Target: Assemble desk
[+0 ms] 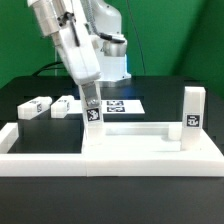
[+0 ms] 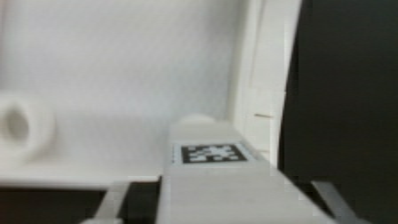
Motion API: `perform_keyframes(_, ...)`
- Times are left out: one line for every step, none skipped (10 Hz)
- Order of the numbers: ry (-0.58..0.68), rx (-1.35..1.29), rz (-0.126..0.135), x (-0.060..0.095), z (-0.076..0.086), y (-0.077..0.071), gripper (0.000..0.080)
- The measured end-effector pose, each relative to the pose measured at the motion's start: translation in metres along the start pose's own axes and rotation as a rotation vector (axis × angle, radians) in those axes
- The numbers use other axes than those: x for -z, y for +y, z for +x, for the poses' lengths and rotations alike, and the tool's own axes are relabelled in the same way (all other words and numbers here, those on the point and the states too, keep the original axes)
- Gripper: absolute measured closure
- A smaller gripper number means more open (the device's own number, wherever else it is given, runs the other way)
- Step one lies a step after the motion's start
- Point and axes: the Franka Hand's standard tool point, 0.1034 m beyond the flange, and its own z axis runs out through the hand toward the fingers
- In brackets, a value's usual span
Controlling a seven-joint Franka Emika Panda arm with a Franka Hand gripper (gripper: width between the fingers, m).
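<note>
We cannot see the upper part of the arm (image 1: 75, 45), which runs out of frame above the desk top (image 1: 150, 142). The wrist view is soft. There the claw's fingers (image 2: 118, 201) show only as grey strips either side of the held leg (image 2: 214, 175), and a round hole (image 2: 18, 125) in the desk top is cut by the frame edge. We cannot tell whether the held leg's lower end touches the desk top.

The arm leans down over the desk top's corner at the exterior view's left. The claw (image 1: 91, 100) pinches the held leg upright there, its tag facing the exterior camera. A second leg (image 1: 192, 108) stands upright at the desk top's corner at the exterior view's right.

The desk top lies rim-up on the black counter (image 1: 30, 85). Beyond its left end, a loose leg (image 1: 35, 106) and the other loose leg (image 1: 65, 104) lie on their sides. The marker board (image 1: 122, 104) lies behind the desk top, and a border bar (image 1: 110, 166) lies along its front.
</note>
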Motion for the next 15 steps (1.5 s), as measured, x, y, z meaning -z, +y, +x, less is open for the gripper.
perform_keyframes(-0.001,0.008,-0.003,-0.001,-0.004,0.0,0.0502)
perform_keyframes(-0.001,0.023,-0.003,-0.001,-0.002,0.0,0.0475)
perform_keyframes(-0.003,0.085,-0.011,-0.001,-0.004,0.001,0.0475)
perform_keyframes(-0.035,0.309,-0.098,0.002,-0.009,0.011,0.0285)
perform_keyframes(-0.046,0.541,-0.121,0.008,-0.011,0.01,0.0285)
perform_keyframes(-0.056,0.665,-0.119,0.007,-0.011,0.011,0.0174)
perform_keyframes(-0.059,0.706,-0.119,0.006,-0.011,0.011,0.0157)
perform_keyframes(-0.062,0.774,-0.118,0.006,-0.011,0.011,0.0157)
perform_keyframes(-0.067,0.85,-0.116,0.006,-0.011,0.011,0.0151)
perform_keyframes(-0.059,0.986,-0.141,0.009,-0.005,0.011,0.015)
perform_keyframes(-0.015,1.161,-0.183,0.017,0.005,0.004,0.015)
perform_keyframes(0.029,1.297,-0.222,0.019,0.005,-0.002,0.015)
perform_keyframes(0.072,1.457,-0.209,0.019,0.009,-0.01,0.015)
perform_keyframes(0.087,1.45,-0.202,0.02,0.014,-0.011,0.015)
perform_keyframes(0.086,1.432,-0.202,0.019,0.012,-0.011,0.0159)
